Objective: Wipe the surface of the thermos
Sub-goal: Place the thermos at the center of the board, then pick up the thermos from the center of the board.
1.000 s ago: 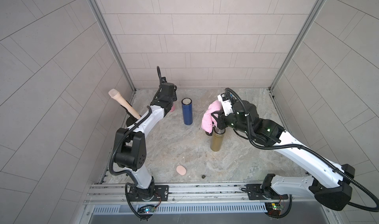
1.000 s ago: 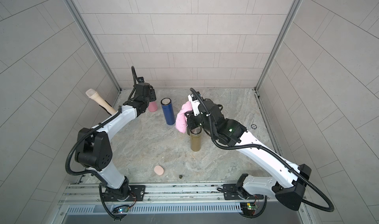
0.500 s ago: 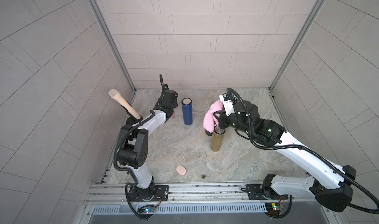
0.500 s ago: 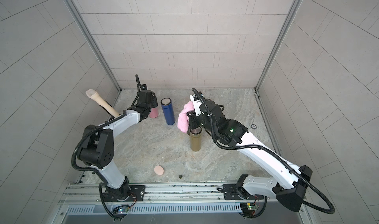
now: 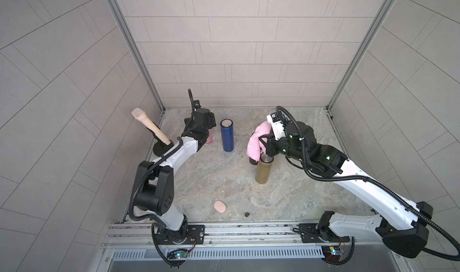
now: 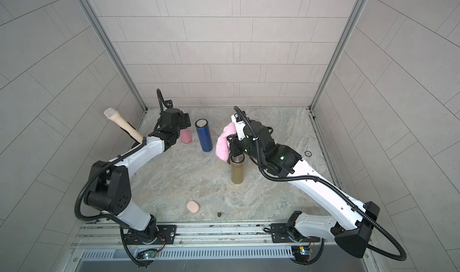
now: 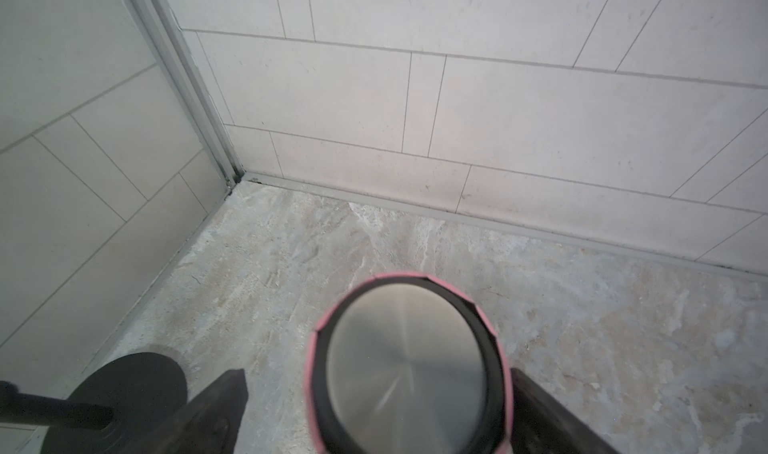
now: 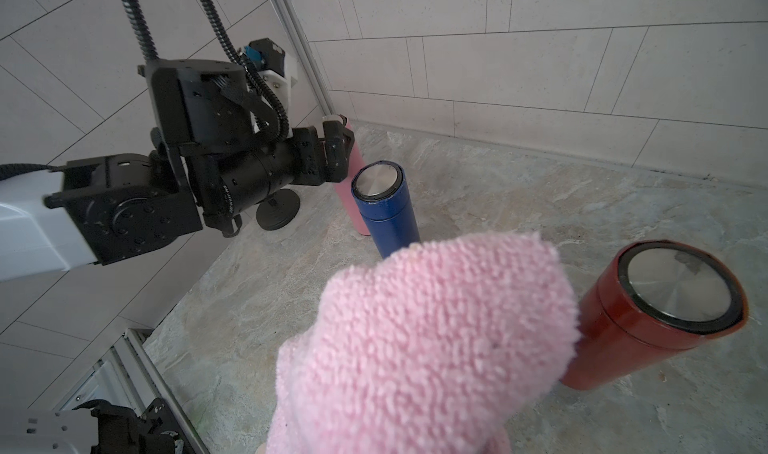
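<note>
Marbled floor (image 5: 211,178) in both top views carries four upright thermoses. The pink thermos (image 5: 209,140) stands left of centre with the blue thermos (image 5: 227,136) just beside it. The gold thermos (image 5: 263,171) is mid-frame, and the red thermos (image 5: 253,161) close behind it is mostly hidden under the one cloth (image 5: 256,141). One plunger (image 5: 151,127) stands by the left wall; one pink pad (image 5: 219,206) and one dark speck (image 5: 247,214) lie lower centre. The left gripper (image 5: 209,124) covers the pink thermos's top. The right gripper (image 5: 263,145) is clamped on the cloth, just above the gold thermos

Left wrist view: the pink thermos (image 7: 409,369) shows mainly its steel cap, blurred, with the body hidden beneath. Two fingers (image 7: 220,406) stand apart on either side of it, one with a clear gap, the other close; contact there cannot be told. The plunger (image 7: 133,389) base is cut off at the edge

Right wrist view: the cloth (image 8: 436,335) fills the foreground and hides its gripper's fingers. The red thermos (image 8: 648,319) stands beside it and the blue thermos (image 8: 386,207) farther off. The pink thermos (image 8: 353,190) is half hidden behind the blue one and the left gripper (image 8: 336,149)
</note>
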Controlling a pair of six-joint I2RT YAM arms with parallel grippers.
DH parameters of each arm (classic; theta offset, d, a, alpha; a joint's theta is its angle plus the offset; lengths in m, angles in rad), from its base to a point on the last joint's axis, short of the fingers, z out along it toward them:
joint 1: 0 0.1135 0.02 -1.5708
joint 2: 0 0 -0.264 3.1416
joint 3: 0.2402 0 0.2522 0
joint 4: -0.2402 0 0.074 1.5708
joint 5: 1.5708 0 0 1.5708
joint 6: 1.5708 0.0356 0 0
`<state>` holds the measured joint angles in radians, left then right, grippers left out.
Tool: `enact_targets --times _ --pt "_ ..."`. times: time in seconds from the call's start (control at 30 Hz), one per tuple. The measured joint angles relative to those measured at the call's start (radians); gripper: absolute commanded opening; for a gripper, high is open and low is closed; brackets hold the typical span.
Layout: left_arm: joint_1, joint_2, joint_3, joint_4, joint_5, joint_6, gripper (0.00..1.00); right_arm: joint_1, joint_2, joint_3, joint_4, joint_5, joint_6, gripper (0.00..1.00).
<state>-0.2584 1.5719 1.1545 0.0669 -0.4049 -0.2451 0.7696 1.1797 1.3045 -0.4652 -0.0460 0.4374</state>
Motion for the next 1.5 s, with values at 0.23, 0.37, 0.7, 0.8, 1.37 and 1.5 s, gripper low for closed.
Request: enact_targets --times 0.23,0.37,0.7,0.8,1.37,1.5 --pt "-0.004 -0.335 -0.028 -0.144 -0.013 -0.121 1.00 -0.046 -0.037 0.005 0.002 -0.024 0.024 0.00" --pt "-0.003 -0.442 0.060 -0.294 0.068 -0.160 1.00 -0.138 -0.108 -0.042 0.023 -0.091 0.080 0.00" --pt "-0.325 -0.468 0.113 -0.570 0.158 -0.158 1.00 -0.189 -0.154 -0.043 -0.029 -0.114 0.094 0.00" --pt "-0.480 -0.419 0.113 -0.606 0.121 -0.164 1.00 -0.207 -0.203 -0.074 -0.064 -0.039 0.092 0.00" --pt "-0.854 -0.211 0.063 -0.416 0.051 -0.192 1.00 -0.360 -0.330 -0.225 -0.227 0.066 0.098 0.00" --pt "-0.861 -0.183 0.063 -0.389 0.062 -0.193 1.00 -0.412 -0.333 -0.241 -0.228 0.014 0.097 0.00"
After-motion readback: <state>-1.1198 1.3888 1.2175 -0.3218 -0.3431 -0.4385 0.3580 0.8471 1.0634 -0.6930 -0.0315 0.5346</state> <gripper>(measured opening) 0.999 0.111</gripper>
